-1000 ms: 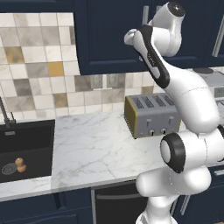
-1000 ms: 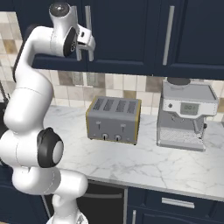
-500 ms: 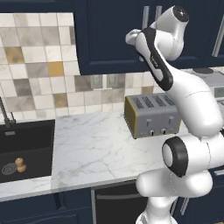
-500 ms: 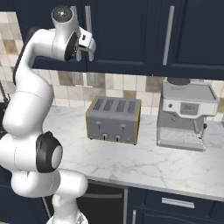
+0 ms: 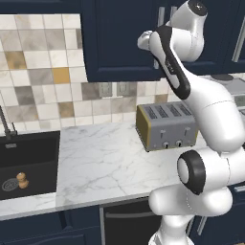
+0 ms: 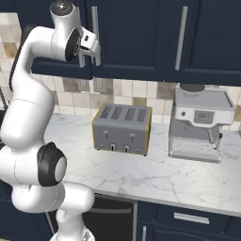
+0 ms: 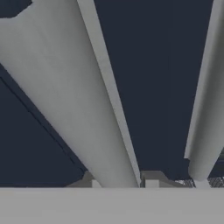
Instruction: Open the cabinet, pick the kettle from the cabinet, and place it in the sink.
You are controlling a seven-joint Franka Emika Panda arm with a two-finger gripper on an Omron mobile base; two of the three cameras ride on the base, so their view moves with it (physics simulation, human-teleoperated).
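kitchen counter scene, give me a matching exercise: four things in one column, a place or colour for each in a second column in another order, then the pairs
Things:
1. toaster
2. espresso machine
3. sink
4. cabinet handle

Places or colours:
A. black basin at the counter's left end, in the left base view
B. vertical silver bar on a navy door, with the gripper at it
C. silver box with four slots, mid-counter
D. right of the toaster, against the tiled wall

Pairs: 1-C, 2-D, 3-A, 4-B
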